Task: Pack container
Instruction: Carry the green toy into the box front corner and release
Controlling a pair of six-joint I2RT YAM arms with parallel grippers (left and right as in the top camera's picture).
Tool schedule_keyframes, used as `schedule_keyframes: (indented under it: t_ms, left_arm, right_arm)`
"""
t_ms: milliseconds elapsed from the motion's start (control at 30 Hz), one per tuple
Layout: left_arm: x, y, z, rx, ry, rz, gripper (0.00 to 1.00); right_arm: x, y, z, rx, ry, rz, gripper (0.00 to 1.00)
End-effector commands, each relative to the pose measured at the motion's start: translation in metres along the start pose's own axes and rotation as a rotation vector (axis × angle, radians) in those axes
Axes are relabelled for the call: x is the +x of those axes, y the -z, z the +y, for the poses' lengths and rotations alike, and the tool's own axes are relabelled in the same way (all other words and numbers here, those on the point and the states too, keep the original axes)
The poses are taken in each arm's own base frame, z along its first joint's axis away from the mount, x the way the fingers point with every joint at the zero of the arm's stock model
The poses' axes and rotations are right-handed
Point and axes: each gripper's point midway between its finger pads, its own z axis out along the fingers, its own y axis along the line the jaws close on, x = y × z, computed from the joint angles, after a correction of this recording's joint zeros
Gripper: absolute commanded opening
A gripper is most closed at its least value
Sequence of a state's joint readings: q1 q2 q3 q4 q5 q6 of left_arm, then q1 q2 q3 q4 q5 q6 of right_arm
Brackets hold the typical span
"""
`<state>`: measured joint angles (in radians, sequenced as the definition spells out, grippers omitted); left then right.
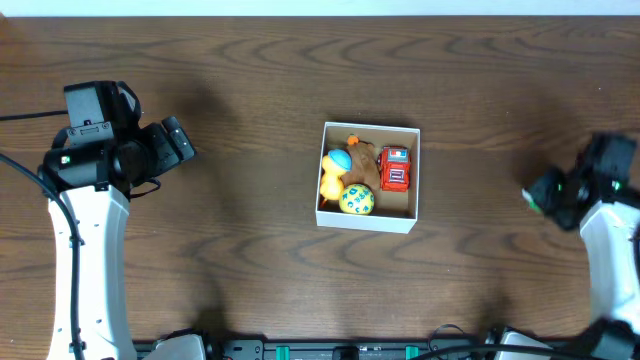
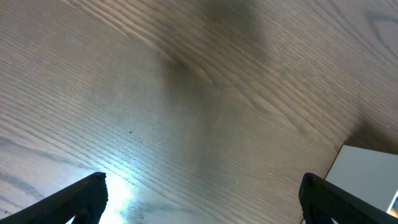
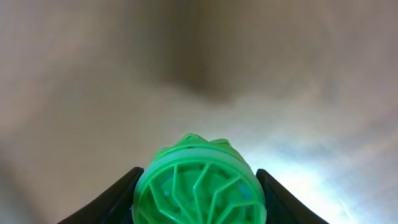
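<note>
The container (image 1: pixel 404 218), a shallow white-walled cardboard box, sits mid-table. It holds a red toy car (image 1: pixel 395 167), a yellow and blue ball (image 1: pixel 357 200), a blue and yellow toy (image 1: pixel 335 166) and a brown toy. My right gripper (image 3: pixel 199 186) is shut on a round green latticed toy (image 3: pixel 199 183); in the overhead view this gripper (image 1: pixel 545 195) is at the right side, well away from the container. My left gripper (image 2: pixel 202 196) is open and empty over bare wood; in the overhead view it (image 1: pixel 180 140) is left of the container. A white corner of the container (image 2: pixel 367 171) shows in the left wrist view.
The table is dark wood grain. The white arm links stand at the left (image 1: pixel 85 270) and right (image 1: pixel 610 250) edges. Black fixtures line the front edge (image 1: pixel 350 350).
</note>
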<state>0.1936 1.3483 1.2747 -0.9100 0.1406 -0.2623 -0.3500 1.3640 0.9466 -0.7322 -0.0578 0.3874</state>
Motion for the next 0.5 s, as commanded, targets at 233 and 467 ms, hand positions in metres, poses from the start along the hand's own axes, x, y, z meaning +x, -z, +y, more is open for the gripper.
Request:
schedule_keyframes:
  t_ms: [233,467]
  left_arm:
    - [0.004,-0.004,0.002,-0.001,0.009,0.017,0.98]
    - [0.003,-0.004,0.002,-0.001,0.009,0.017,0.98]
  right_arm:
    - [0.053,0.109,0.193,-0.399,0.795,-0.112,0.01]
    - [0.120,0.091,0.218,-0.390,0.981,0.020,0.07]
